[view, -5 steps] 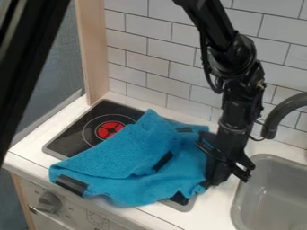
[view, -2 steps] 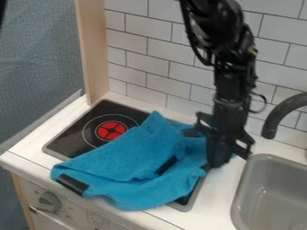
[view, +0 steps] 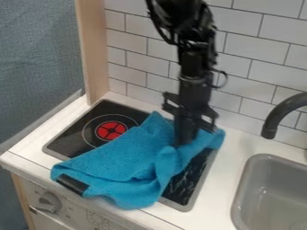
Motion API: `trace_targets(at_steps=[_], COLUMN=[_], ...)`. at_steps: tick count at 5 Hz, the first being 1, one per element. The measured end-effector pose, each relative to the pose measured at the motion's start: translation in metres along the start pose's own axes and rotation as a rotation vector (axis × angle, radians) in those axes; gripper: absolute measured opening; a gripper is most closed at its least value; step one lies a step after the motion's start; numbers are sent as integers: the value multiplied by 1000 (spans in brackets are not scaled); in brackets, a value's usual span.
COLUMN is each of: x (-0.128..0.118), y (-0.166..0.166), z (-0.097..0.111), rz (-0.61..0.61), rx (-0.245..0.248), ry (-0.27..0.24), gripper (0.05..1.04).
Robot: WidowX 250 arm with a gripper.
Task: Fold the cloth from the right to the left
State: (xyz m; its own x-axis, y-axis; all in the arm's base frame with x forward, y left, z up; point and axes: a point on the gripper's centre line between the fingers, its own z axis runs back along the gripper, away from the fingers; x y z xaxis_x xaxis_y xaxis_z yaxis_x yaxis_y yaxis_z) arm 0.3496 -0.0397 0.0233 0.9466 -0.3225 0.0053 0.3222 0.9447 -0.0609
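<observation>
Your gripper (view: 185, 142) is at bunched cloth (view: 120, 161); can't tell opening or grip. Stove (view: 81, 137) underneath, sink (view: 273, 184) and tap (view: 277, 116) nearby.

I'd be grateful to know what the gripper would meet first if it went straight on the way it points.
The blue cloth: the gripper points down at its bunched part. Beyond that probably comes the stovetop, though the exact depth is unclear.

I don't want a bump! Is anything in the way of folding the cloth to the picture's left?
Nothing I can see. The gripper is down at the cloth, and leftward lie more cloth and the flat stove. The tap is off to the right.
</observation>
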Motion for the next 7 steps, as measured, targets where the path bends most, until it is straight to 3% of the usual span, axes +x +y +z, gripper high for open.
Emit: trace_targets(at_steps=[3, 4, 5, 7], x=[-17, -15, -20, -19], y=[67, 85, 93, 93], z=[13, 15, 3, -5], rz=[172, 196, 210, 205], rx=[32, 20, -6, -20], ry=[6, 9, 44, 81], gripper=[54, 79, 232, 815])
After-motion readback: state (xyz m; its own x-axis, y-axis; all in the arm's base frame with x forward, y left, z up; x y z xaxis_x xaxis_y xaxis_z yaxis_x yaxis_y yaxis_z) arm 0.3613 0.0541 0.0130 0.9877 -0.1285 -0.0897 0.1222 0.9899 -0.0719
